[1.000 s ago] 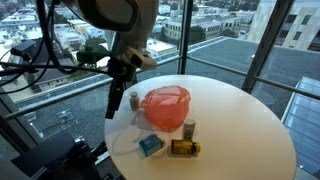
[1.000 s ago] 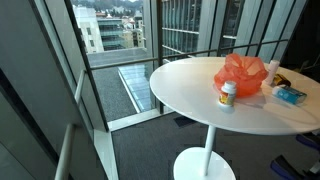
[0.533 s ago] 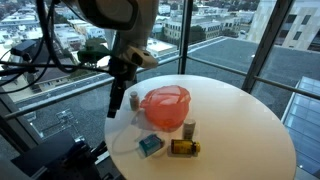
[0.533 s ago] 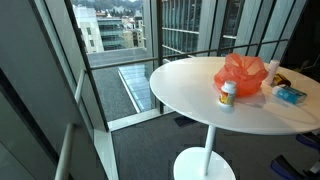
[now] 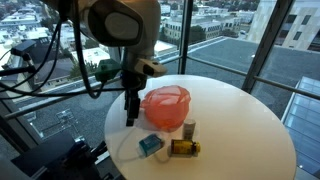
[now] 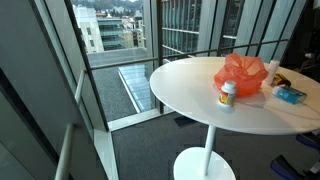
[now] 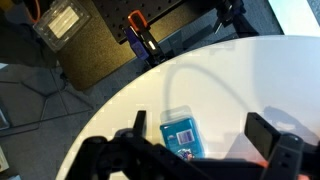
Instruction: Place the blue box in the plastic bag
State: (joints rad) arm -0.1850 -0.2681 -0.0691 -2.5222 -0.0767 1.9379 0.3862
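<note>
Clearly the box (image 5: 150,145) is not yet picked up: it lies flat on the table (image 5: 235,120) near the edge, in front of the bag (image 5: 165,106) and apart from it. The wrist view shows the box (image 7: 180,134) face up, its label readable as a pale patch, though the print is too small to make out. An exterior view places it (image 6: 290,95) in front of the bag (image 6: 242,72), which sits slumped with its mouth upward.

The gripper (image 5: 130,116) hangs above the table beside the bag, short of the box and not touching it. In the wrist view the gripper (image 7: 204,130) has its jaws spread wide with nothing between them but air; one of the fingers (image 7: 139,124) sits just beside the box's edge, the opposite one well off to the side.

An amber bottle (image 5: 183,148) lies on its side just beside the box, and a small jar (image 5: 189,129) stands between that and the bag.

I judge this to be the approach step. Next the gripper needs to centre over the box, line its jaws across the narrow sides, descend and close, keeping clear of the amber bottle. Only then can it lift and carry to the bag's mouth.
</note>
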